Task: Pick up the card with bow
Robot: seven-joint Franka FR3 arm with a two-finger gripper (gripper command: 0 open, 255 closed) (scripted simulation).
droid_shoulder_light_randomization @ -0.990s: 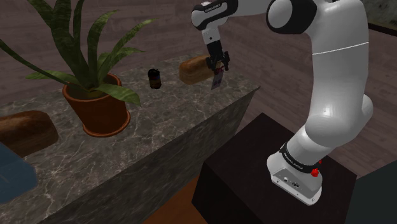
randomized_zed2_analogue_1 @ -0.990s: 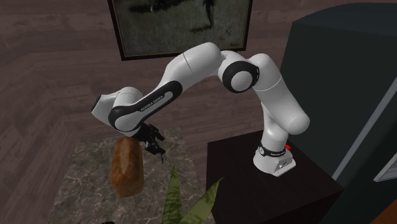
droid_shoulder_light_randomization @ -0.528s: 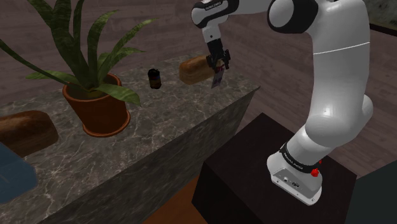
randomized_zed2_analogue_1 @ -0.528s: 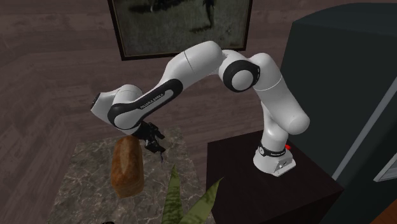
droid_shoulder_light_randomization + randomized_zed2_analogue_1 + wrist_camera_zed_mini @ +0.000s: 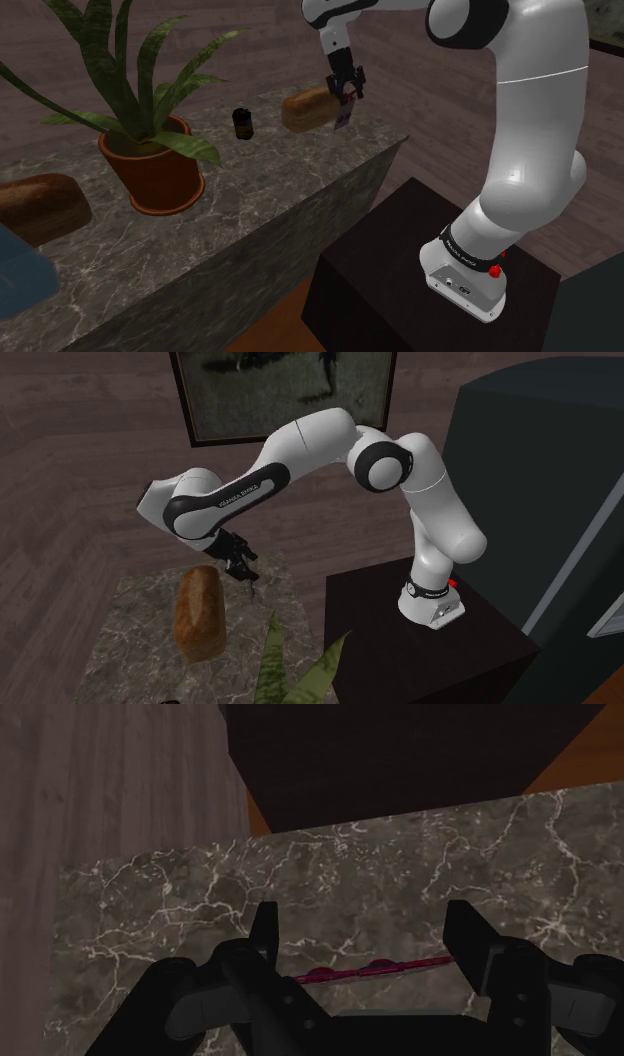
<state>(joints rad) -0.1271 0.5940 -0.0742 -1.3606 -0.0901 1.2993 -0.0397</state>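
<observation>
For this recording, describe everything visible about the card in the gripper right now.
The small, thin, dark red card hangs tilted, clasped in the all-black two-finger gripper. In the wrist view it shows edge-on as a slim crimson strip with small bumps, perhaps the bow. It hangs over the dark, white-veined marble counter, apparently clear of it, beside the brown loaf. The detail on its face cannot be made out.

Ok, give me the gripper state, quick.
Gripper: closed on the card, whose thin dark-red edge is clasped between its fingers, above the marbled counter.
</observation>
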